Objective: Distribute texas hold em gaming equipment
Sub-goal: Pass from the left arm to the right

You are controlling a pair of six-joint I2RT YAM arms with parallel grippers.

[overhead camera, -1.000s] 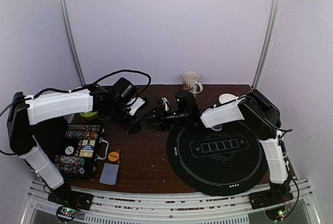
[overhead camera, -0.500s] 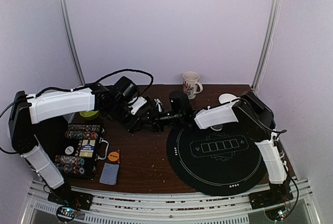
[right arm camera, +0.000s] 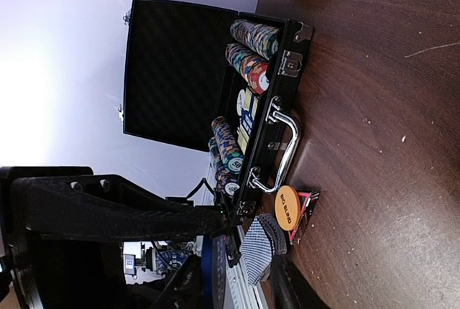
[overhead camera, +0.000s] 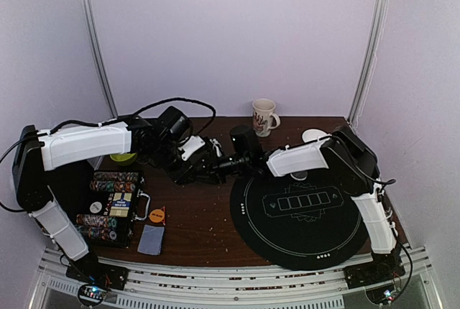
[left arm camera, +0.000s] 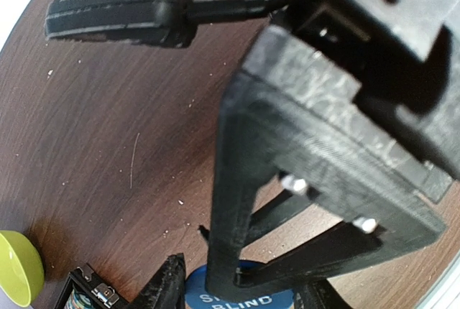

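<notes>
The blue "small blind" button point(left arm camera: 241, 299) hung above the brown table point(overhead camera: 194, 215), left of the black round poker mat point(overhead camera: 287, 244), at the spot where the two arms met; the left gripper point(left arm camera: 243, 291) appeared to pinch it across its rim, one finger on each side, with the printed face turned up toward that wrist camera. The right gripper point(right arm camera: 233, 289) stood tip to tip with it, jaws spread, so that the disc showed edge-on between them, close to one finger with a clear gap to the other. The coming move therefore turned on that gap; I judged a handover in progress, the right jaws needing to close on the flat faces before the left let go. The mat lay on the right arm's side; the card deck point(overhead camera: 151, 239) and orange button point(overhead camera: 157, 215) sat near the open chip case point(overhead camera: 108, 205), nearer the left arm.
</notes>
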